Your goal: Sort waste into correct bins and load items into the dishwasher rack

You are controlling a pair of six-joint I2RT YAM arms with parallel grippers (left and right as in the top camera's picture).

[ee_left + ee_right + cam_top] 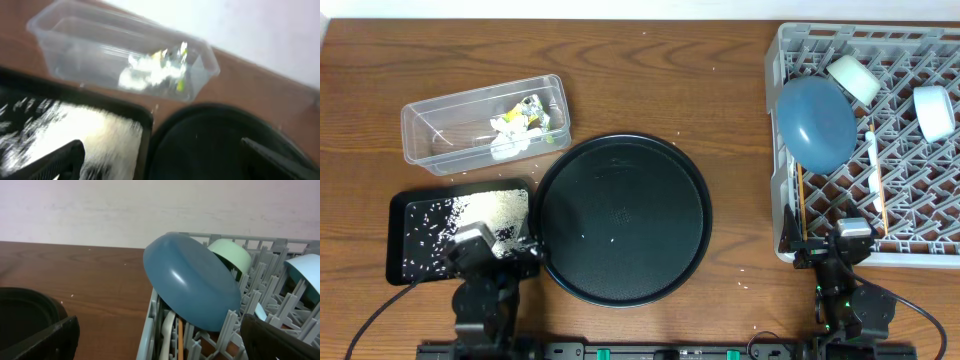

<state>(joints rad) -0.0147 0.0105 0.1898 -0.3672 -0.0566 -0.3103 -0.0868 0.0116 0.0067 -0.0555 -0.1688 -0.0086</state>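
My left gripper (165, 167): wide, empty; flat black rectangular tray (144, 120) of white grains (95, 132) beneath and left of it, clear plastic tub (60, 45) holding crumpled white napkins (145, 75) ahead. My right gripper (160, 347): wide, empty; large dark blue bowl (192, 285) leaning in the grey pegged plastic rack (147, 330) directly ahead.

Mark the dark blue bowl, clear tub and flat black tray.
dark blue bowl (817, 122), overhead, middle of its underside.
clear tub (453, 132), overhead, bare floor, left half.
flat black tray (393, 240), overhead, left rim.

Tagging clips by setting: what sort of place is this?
Probably a lab bench staged for dish clearing: a grey dishwasher rack holding a blue bowl, a clear waste tub, a wooden table.
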